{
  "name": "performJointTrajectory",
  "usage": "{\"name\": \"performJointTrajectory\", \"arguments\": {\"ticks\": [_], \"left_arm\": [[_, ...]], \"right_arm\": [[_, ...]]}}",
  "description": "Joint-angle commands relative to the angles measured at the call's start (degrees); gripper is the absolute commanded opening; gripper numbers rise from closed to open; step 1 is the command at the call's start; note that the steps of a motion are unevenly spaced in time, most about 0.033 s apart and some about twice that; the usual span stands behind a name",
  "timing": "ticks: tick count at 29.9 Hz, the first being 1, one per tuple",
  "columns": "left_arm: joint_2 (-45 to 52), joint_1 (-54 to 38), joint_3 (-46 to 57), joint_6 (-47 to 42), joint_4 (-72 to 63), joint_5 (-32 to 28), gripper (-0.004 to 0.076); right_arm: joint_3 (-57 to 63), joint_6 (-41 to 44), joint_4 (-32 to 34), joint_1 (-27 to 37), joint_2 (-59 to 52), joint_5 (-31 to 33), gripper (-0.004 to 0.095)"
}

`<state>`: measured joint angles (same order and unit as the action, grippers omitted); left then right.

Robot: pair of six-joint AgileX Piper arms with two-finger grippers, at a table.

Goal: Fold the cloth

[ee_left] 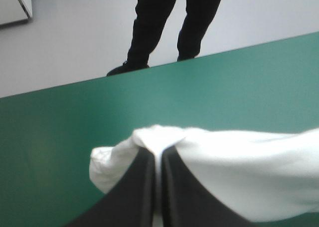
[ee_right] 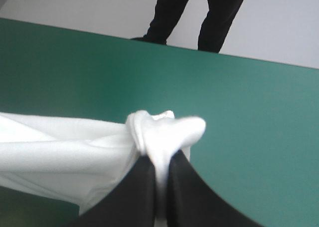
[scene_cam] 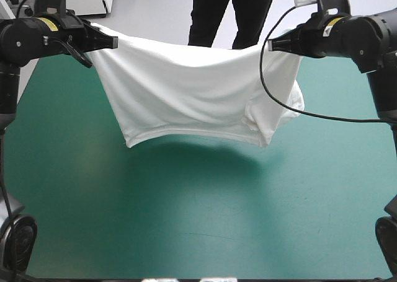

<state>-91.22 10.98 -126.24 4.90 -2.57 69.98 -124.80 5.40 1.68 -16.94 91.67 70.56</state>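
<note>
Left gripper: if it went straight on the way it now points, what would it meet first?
Apart from the T-shirt it is shut on, the left gripper has only bare teal-green cover ahead. The way looks free, though depth is hard to judge.

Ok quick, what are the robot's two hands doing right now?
Left hand: shut on the T-shirt.
Right hand: shut on the T-shirt too.

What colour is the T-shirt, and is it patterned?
The T-shirt is plain white, best seen in the high view.
</note>
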Motion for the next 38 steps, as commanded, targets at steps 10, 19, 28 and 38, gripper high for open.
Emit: {"name": "performJointTrajectory", "arguments": {"ticks": [10, 19, 28, 38], "left_arm": [[2.99, 0.28, -1.64, -0.38, 0.03, -11.7, -0.0009], [-5.27, 0.28, -1.64, -0.38, 4.12, -30.25, -0.0009], [-9.33, 0.28, -1.64, -0.38, 4.8, -39.18, -0.0009], [-19.44, 0.28, -0.72, -2.52, 3.77, -15.73, -0.0009]], "right_arm": [[-5.65, -0.72, 1.64, 0.42, -0.69, -6.99, -0.0017], [-5.65, 1.96, 11.17, 0.42, 8.45, -26.98, -0.0017], [-5.65, 2.34, 10.92, 1.03, 11.63, -33.45, -0.0017], [-5.14, 1.12, -0.71, 5.02, 20.13, -10.88, -0.0017]]}}
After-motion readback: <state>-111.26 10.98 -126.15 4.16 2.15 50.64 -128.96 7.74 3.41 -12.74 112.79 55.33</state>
